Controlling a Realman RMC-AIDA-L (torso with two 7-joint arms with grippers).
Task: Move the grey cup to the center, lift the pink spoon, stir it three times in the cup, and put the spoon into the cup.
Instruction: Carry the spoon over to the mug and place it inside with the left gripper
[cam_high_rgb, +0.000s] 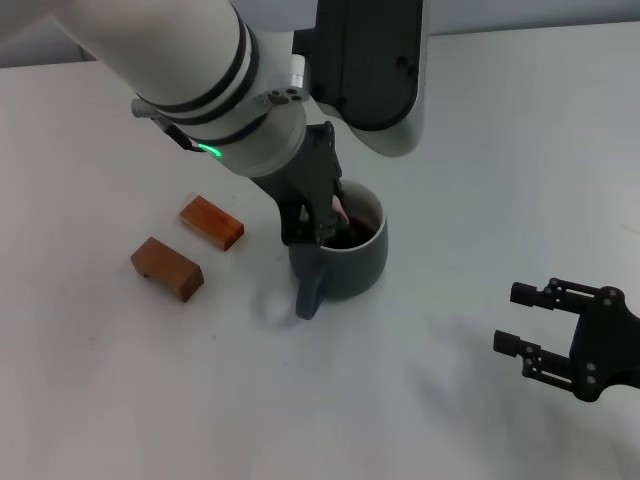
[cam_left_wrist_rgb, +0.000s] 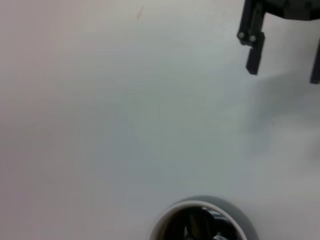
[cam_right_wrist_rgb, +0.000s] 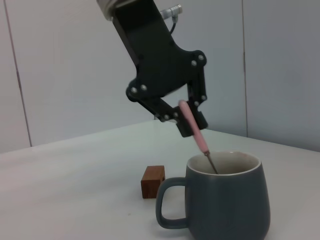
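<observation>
- I see my left gripper (cam_right_wrist_rgb: 189, 119) poised directly above the grey cup (cam_high_rgb: 350, 258), with its fingers (cam_high_rgb: 308, 215) clamped on the pink handle of the pink spoon (cam_right_wrist_rgb: 194, 129).
- From the fingers the spoon slants downward: the pink handle sticks out just below them and the thin metal stem crosses the pale rim and disappears into the cup's dark inside.
- I cannot tell from these views whether the spoon's bowl touches the bottom or the inner wall.
- The cup stands upright on the white surface (cam_high_rgb: 480, 150), right under the left fingers, its thick loop handle turned toward me in the head view.
- In the left wrist view only the cup's pale rim (cam_left_wrist_rgb: 202, 204) and dark inside show at the frame's edge.
- My right gripper (cam_high_rgb: 538, 320) hangs low over the surface, well apart from the cup; its fingers (cam_high_rgb: 530, 293) are spread apart and hold nothing.
- That same right gripper shows in the left wrist view as two dark fingers (cam_left_wrist_rgb: 254, 47) with a wide gap between them.
- Two brown wooden blocks (cam_high_rgb: 212, 221) lie on the surface beside the cup, on the side of the left fingers away from the right gripper, close to each other but not touching; neither touches the cup.
- One block (cam_right_wrist_rgb: 152, 181) shows in the right wrist view behind the cup's handle.
</observation>
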